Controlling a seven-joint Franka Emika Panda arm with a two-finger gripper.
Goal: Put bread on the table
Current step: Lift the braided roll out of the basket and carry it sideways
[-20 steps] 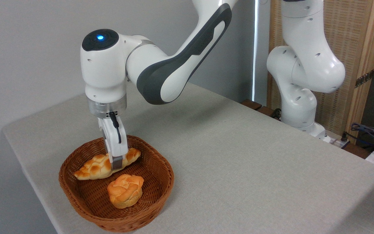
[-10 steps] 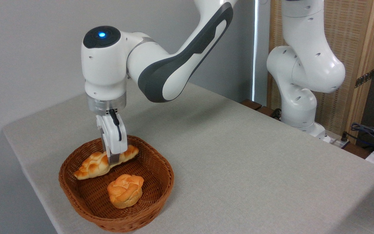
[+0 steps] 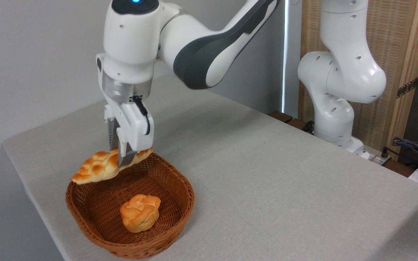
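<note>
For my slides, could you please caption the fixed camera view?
Gripper shut on the braided bread, held above the wicker basket; a round bun lies inside.

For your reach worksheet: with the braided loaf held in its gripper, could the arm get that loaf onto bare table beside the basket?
Probably yes: the gripper holds the bread above the basket rim, and open table lies right.

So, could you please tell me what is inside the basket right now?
Only the bun sits inside the basket. The bread hangs above its rim, held in the claw. The near wall hides a strip of the floor.
</note>
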